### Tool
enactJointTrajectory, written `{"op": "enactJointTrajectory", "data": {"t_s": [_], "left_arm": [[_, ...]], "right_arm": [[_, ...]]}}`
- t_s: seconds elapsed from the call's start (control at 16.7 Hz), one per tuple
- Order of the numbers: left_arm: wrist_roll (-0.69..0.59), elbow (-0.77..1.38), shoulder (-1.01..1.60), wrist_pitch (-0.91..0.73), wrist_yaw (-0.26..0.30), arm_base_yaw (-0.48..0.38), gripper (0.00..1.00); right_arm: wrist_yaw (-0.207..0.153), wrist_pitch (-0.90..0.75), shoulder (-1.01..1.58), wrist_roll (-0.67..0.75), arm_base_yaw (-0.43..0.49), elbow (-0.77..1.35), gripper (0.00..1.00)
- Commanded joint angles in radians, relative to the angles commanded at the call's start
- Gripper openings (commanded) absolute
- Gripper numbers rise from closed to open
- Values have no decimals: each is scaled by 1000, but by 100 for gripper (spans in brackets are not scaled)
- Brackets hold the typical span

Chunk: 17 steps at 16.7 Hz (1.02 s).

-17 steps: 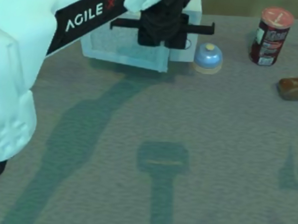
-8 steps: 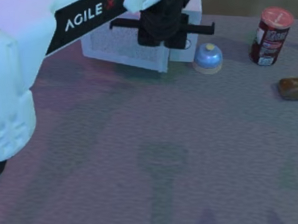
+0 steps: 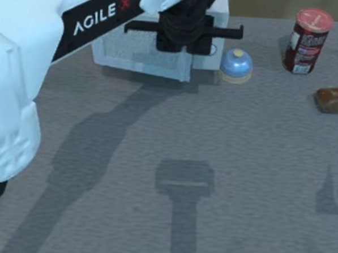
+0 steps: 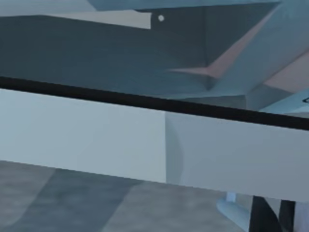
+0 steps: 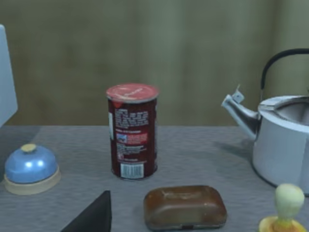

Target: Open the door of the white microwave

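Overhead, the left tool sat at the door of the microwave at the desk's far edge, the door barely ajar; whether it gripped anything I could not tell. Its wrist view showed the microwave's pale panels and some of the desk, so pulling outward seemed next. The right wrist view showed a can and bell; that arm was parked.
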Motion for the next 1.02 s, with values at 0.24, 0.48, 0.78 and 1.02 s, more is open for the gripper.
{"op": "enactJointTrajectory", "data": {"t_s": [0.24, 0.48, 0.78, 1.02], "left_arm": [[0, 0, 0, 0, 0, 0, 0], [23, -44, -27, 25, 11, -1, 0], [99, -181, -109, 95, 47, 9, 0], [100, -183, -111, 96, 49, 9, 0]], "right_arm": [[0, 0, 0, 0, 0, 0, 100], [0, 0, 0, 0, 0, 0, 100], [0, 0, 0, 0, 0, 0, 100], [0, 0, 0, 0, 0, 0, 100]]}}
